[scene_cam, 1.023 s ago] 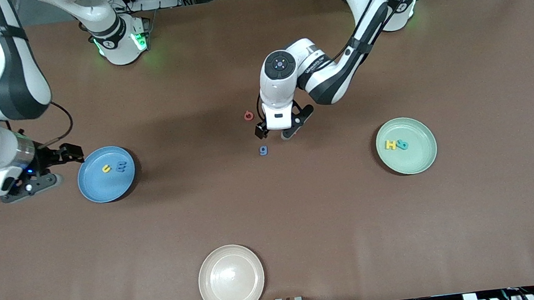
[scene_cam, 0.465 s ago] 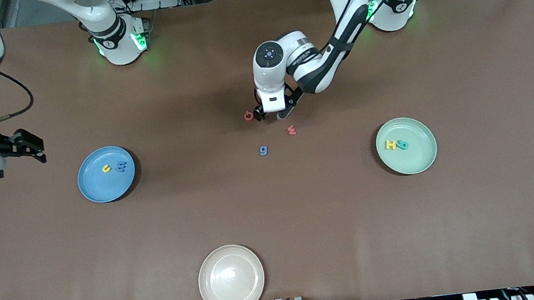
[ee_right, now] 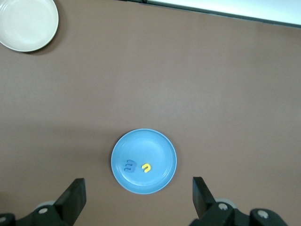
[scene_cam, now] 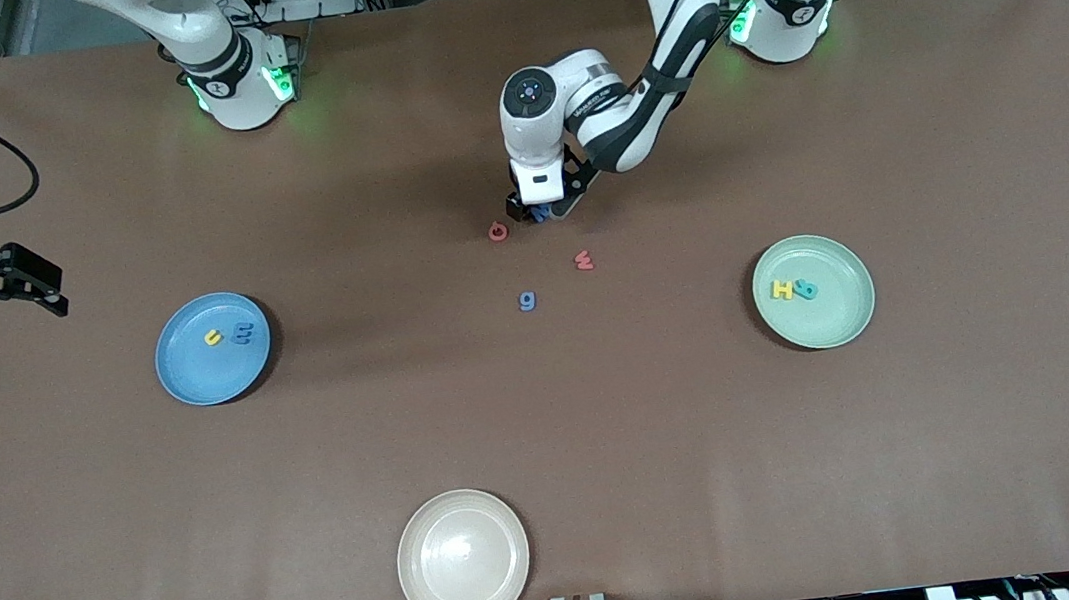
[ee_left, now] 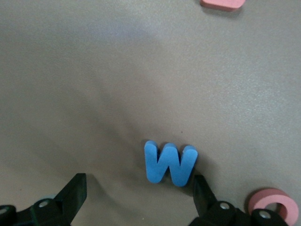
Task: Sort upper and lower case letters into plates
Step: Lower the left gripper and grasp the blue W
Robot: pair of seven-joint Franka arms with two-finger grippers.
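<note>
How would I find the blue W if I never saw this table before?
Find the left gripper, low over the middle of the brown table. The blue W lies flat between its open fingers, beside a red ring-shaped letter. It is the only blue letter under a gripper.

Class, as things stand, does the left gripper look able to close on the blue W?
Probably yes. The left gripper is open and low over the table, with the blue W lying flat between its fingers. Nothing blocks it; the red ring letter sits just outside.
</note>
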